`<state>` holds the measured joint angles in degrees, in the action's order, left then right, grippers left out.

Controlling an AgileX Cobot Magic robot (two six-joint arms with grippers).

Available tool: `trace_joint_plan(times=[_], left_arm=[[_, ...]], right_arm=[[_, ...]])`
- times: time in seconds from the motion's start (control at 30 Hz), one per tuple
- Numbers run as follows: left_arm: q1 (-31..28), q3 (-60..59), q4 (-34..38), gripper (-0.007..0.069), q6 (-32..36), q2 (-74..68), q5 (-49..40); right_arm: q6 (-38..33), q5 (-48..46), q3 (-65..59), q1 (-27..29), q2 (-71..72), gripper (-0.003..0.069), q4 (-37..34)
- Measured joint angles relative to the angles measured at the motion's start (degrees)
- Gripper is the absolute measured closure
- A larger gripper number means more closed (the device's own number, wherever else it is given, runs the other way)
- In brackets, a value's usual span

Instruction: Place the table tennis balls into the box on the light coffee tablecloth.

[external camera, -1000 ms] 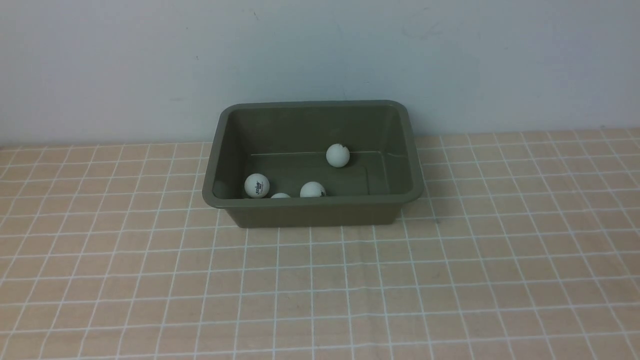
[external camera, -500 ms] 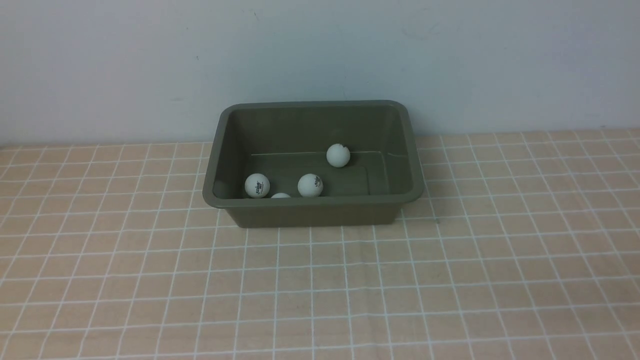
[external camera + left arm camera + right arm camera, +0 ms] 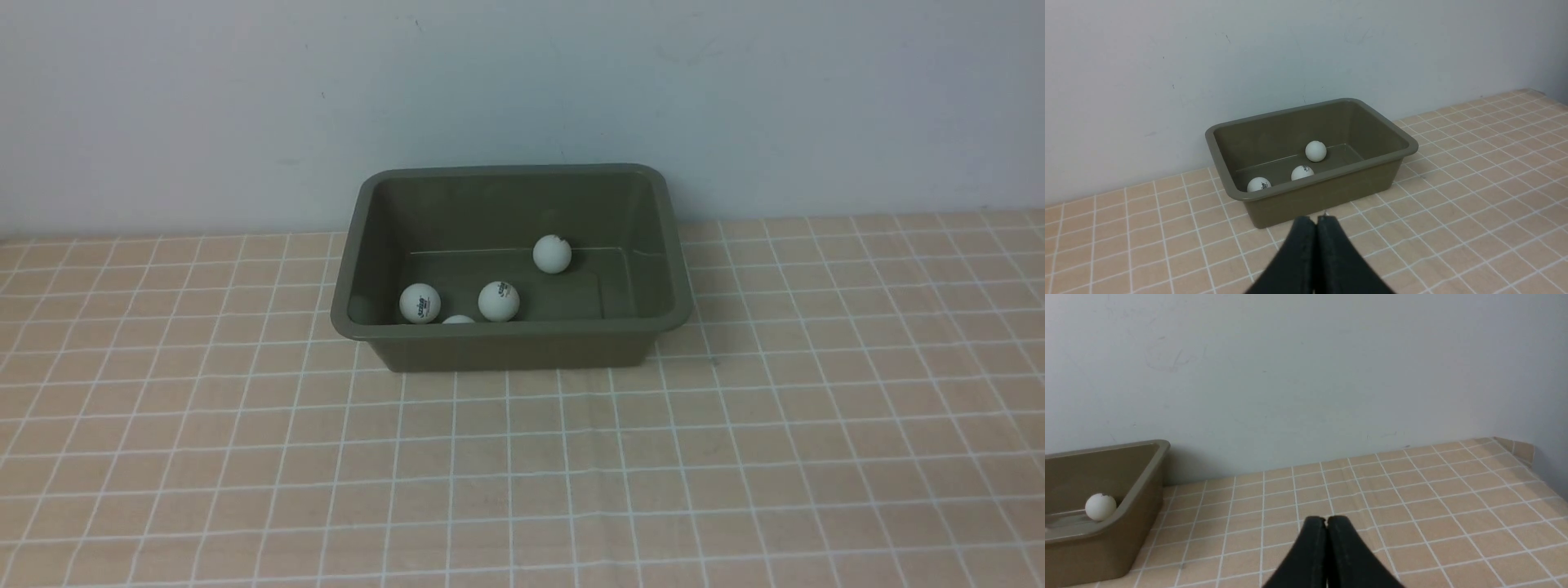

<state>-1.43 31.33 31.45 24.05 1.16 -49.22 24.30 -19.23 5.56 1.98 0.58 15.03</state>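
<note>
Balls [image 3: 1315, 150] in box [image 3: 1331, 192] beyond closed left tool [image 3: 1316, 222].

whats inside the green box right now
Four white balls show in the box: three in full, one peeking over the near rim, which hides the floor behind it.

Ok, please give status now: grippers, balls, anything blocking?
Left gripper shut, empty. Right gripper shut, empty. Four balls visible inside the box; none seen on the tablecloth. Nothing in the way.
</note>
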Motion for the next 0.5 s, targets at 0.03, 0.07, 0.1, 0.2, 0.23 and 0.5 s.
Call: trace_joint_plan(times=[0.03,0.07,0.1,0.2,0.23,0.5], left_arm=[[0.0,0.0,0.0,0.0693,0.0,0.0,0.0],[0.0,0.0,0.0,0.0693,0.0,0.0,0.0],[0.0,0.0,0.0,0.0693,0.0,0.0,0.0],[0.0,0.0,0.0,0.0693,0.0,0.0,0.0],[0.0,0.0,0.0,0.0693,0.0,0.0,0.0],[0.0,0.0,0.0,0.0693,0.0,0.0,0.0]], right_arm=[[0.0,0.2,0.0,0.0,0.0,0.0676,0.0],[0.0,0.2,0.0,0.0,0.0,0.0676,0.0],[0.0,0.2,0.0,0.0,0.0,0.0676,0.0],[-1.1,-0.1,0.0,0.0,0.0,0.0676,-1.0],[-2.6,-0.2,-0.1,0.0,0.0,0.0676,-2.1],[-20.8,-1.4,-5.1,0.0,0.0,0.0676,-15.5]])
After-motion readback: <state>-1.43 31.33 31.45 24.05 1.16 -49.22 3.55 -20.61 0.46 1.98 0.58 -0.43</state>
